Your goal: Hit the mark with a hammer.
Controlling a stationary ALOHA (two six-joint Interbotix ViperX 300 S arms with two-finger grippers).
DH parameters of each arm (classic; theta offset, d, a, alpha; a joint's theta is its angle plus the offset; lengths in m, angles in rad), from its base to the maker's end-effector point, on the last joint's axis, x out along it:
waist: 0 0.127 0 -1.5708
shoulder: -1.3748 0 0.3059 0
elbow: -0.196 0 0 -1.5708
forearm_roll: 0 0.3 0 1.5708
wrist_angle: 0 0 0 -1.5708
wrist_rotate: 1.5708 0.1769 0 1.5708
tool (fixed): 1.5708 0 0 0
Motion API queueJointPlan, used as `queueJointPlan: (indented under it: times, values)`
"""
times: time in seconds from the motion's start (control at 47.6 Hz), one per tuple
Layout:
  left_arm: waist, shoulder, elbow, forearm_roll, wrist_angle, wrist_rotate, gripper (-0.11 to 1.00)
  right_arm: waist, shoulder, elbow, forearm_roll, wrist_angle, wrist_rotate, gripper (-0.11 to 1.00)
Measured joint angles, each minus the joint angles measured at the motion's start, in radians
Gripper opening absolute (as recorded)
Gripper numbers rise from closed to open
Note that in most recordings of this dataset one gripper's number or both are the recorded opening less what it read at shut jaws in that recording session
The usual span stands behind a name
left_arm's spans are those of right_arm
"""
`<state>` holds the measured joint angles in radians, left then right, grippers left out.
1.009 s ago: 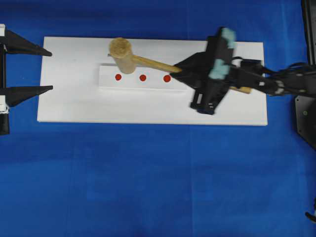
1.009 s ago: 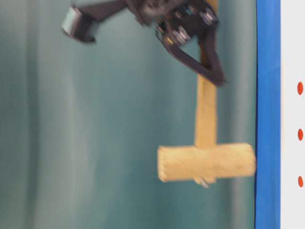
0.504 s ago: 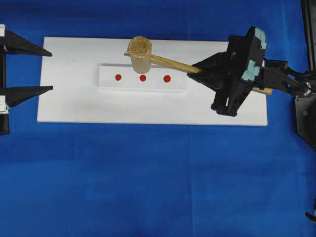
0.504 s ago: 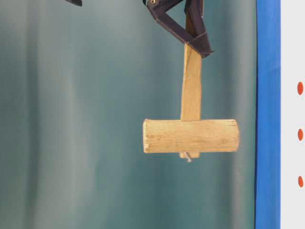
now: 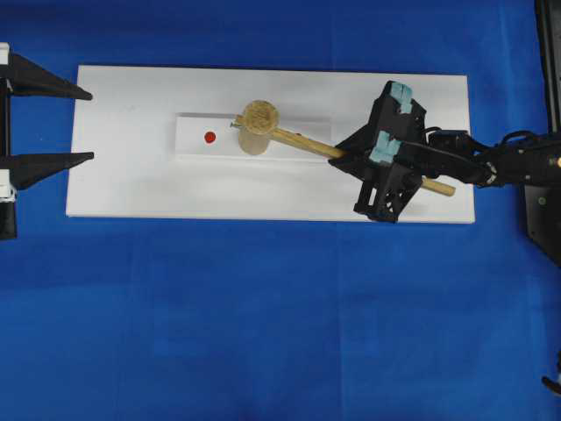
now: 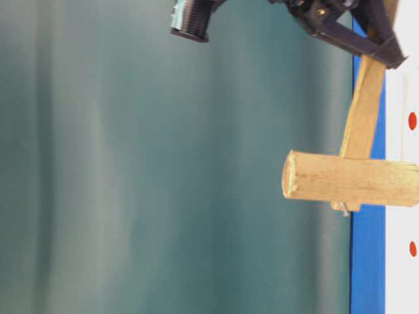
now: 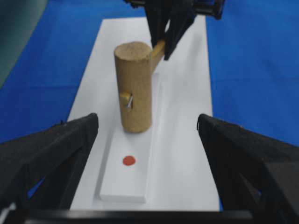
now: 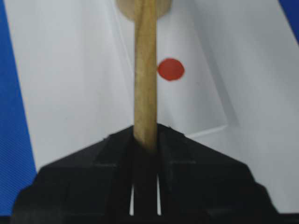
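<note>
My blue bench [image 5: 263, 333] carries a white board [image 5: 131, 184]. The right gripper [image 5: 344, 151] has its jaws clamped on the hammer [image 5: 259, 127], whose head sits on the raised strip [image 5: 197, 145], at the red dot's [image 5: 209, 137] three o'clock. Left gripper [image 5: 83, 124]: jaws spread, holding nothing.

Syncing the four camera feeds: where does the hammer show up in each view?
Overhead: hammer centre-right, head on the white strip, handle running right into the right hand.
Table-level: right edge, head lying sideways, handle angling up.
Left wrist: upper middle, head standing on end.
Right wrist: handle vertical in the middle, head cut off at the top.
Shared landmark: the white strip with red dots.
</note>
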<state>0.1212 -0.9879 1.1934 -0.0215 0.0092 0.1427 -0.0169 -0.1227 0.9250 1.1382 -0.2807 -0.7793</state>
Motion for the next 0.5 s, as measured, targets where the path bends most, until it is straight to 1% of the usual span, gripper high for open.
queueJointPlan:
  times: [0.189,0.273,0.357,0.504]
  values:
    - [0.0,0.0,0.0,0.0,0.0,0.0,0.92,0.002,-0.089,0.003,-0.025,-0.034,-0.005,0.02]
    - [0.0,0.0,0.0,0.0,-0.002,0.0,0.92,0.003,-0.143,0.006,-0.046,-0.048,-0.005,0.02]
    - [0.0,0.0,0.0,0.0,0.0,-0.002,0.92,0.008,-0.207,0.028,-0.063,-0.049,-0.005,0.02]
    - [0.0,0.0,0.003,0.0,0.0,-0.002,0.92,0.012,-0.314,0.089,-0.067,-0.046,-0.005,0.02]
